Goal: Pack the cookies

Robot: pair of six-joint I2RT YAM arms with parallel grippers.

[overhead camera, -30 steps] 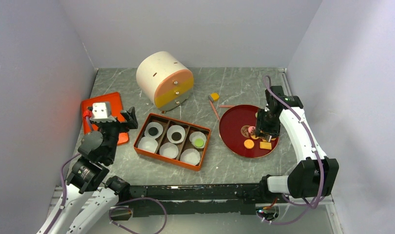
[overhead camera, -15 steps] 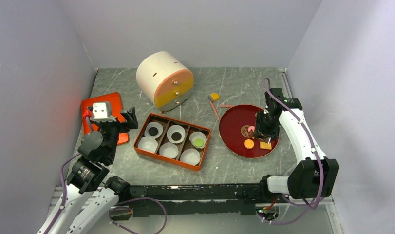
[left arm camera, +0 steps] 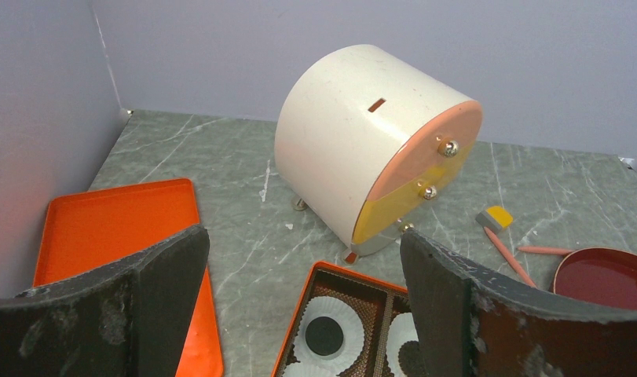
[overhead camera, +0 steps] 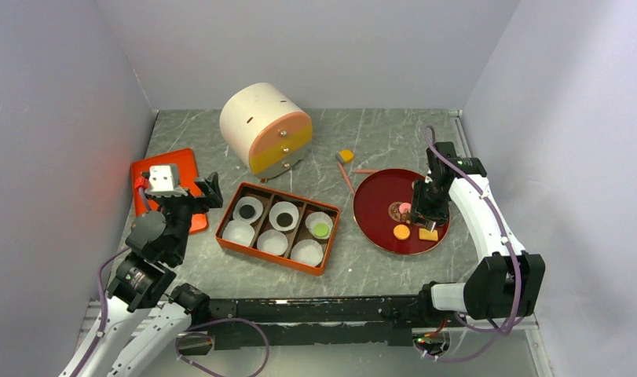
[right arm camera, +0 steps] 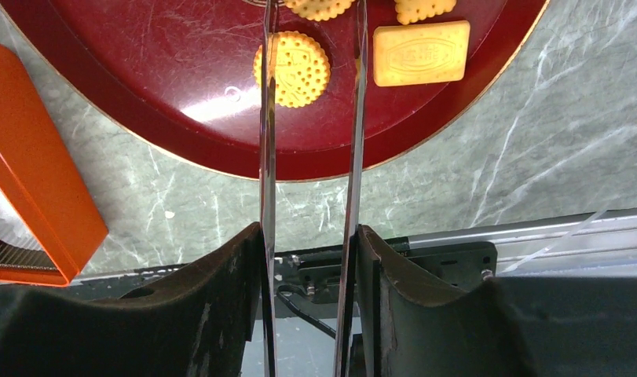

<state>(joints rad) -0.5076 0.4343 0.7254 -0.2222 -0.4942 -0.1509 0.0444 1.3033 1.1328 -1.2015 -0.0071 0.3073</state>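
Cookies lie on the dark red plate point(overhead camera: 378, 196): a brown one point(overhead camera: 395, 210), a pink one point(overhead camera: 405, 207), a round orange one point(overhead camera: 401, 232) and an orange-yellow square point(overhead camera: 428, 234). My right gripper point(overhead camera: 426, 206) is over the plate, shut on metal tongs point(right arm camera: 268, 157). In the right wrist view the blades run past the round orange cookie point(right arm camera: 299, 69), and their tips are cut off at the top. The orange box point(overhead camera: 277, 228) holds white cups with two black cookies point(overhead camera: 247, 210) and a green one point(overhead camera: 321, 229). My left gripper point(overhead camera: 201, 203) is open and empty, left of the box.
A cream cylinder with pink and yellow drawers point(overhead camera: 265, 129) stands behind the box. The orange lid point(overhead camera: 185, 169) lies at the far left. An orange-tipped tool point(overhead camera: 345, 157) and pink sticks point(overhead camera: 346, 179) lie between the cylinder and the plate. Walls enclose the table.
My right gripper with the tongs has shifted slightly left over the plate. The left arm and the cookies have not moved.
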